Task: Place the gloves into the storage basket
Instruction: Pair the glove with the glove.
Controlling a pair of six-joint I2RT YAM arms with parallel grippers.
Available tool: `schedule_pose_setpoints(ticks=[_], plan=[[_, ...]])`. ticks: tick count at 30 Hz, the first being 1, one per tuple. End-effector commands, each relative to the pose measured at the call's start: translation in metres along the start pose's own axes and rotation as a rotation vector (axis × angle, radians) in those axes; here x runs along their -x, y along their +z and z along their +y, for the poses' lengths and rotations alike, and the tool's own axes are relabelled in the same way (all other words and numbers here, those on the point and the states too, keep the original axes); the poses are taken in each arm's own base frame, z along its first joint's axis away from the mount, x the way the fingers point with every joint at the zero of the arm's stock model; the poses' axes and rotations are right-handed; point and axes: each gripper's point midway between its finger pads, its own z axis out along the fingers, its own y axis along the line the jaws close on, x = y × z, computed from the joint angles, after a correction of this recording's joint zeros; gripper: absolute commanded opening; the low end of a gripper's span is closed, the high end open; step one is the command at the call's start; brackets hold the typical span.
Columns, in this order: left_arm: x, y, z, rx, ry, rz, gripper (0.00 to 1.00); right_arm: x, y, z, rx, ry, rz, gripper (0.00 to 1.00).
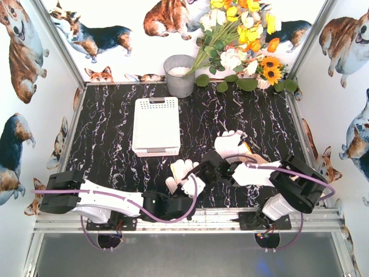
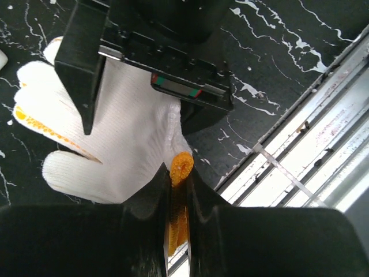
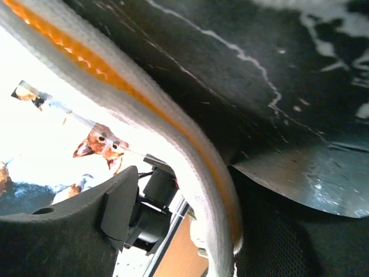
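A white knit glove (image 1: 181,172) with an orange cuff lies near the front middle of the marble table. My left gripper (image 2: 177,173) is shut on that orange cuff (image 2: 182,166), and the glove's body (image 2: 124,130) spreads out beyond the fingers. My right gripper (image 1: 199,172) hovers right over the same glove. In its own wrist view the right gripper (image 3: 181,196) stands open, with a white, orange-edged glove rim (image 3: 196,167) running between the fingers. More gloves (image 1: 232,144) lie in a heap just behind the right arm. The white storage basket (image 1: 155,126) sits further back, left of centre.
A grey metal bucket (image 1: 180,75) stands at the back behind the basket, with a bunch of flowers (image 1: 242,40) to its right. The metal rail (image 2: 311,144) of the table's front edge runs close beside the left gripper. Printed walls close in both sides.
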Motion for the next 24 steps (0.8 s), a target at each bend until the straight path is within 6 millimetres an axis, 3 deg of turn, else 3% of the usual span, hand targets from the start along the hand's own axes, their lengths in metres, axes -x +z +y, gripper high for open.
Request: schedule_pose_setpoints(ticks=[1, 4, 9, 12, 14, 16, 21, 24], plan=[[0.007, -0.002, -0.014, -0.091, -0.057, -0.015, 0.0, -0.008, 0.009, 0.003, 0.022, -0.015, 0.05, 0.6], [0.009, -0.003, -0.015, -0.114, -0.103, -0.007, 0.03, -0.008, 0.009, 0.005, 0.036, -0.024, 0.05, 0.48], [0.031, -0.008, -0.001, -0.114, -0.264, 0.0, 0.46, -0.003, 0.006, 0.0, 0.025, -0.031, 0.02, 0.21], [0.054, -0.013, 0.013, -0.077, -0.367, 0.009, 0.61, 0.003, 0.006, -0.007, 0.017, -0.024, -0.009, 0.07], [0.07, -0.013, 0.023, -0.041, -0.445, 0.019, 0.64, 0.005, 0.005, -0.009, 0.017, -0.027, -0.023, 0.03], [0.065, -0.011, 0.039, 0.022, -0.522, 0.066, 0.64, 0.007, 0.005, -0.01, 0.019, -0.03, -0.034, 0.0], [0.048, -0.009, 0.069, 0.104, -0.75, 0.107, 0.65, 0.013, -0.001, -0.011, 0.022, -0.046, -0.081, 0.0], [0.016, -0.009, 0.09, 0.183, -0.838, 0.132, 0.64, 0.019, -0.007, -0.014, 0.016, -0.055, -0.122, 0.0]])
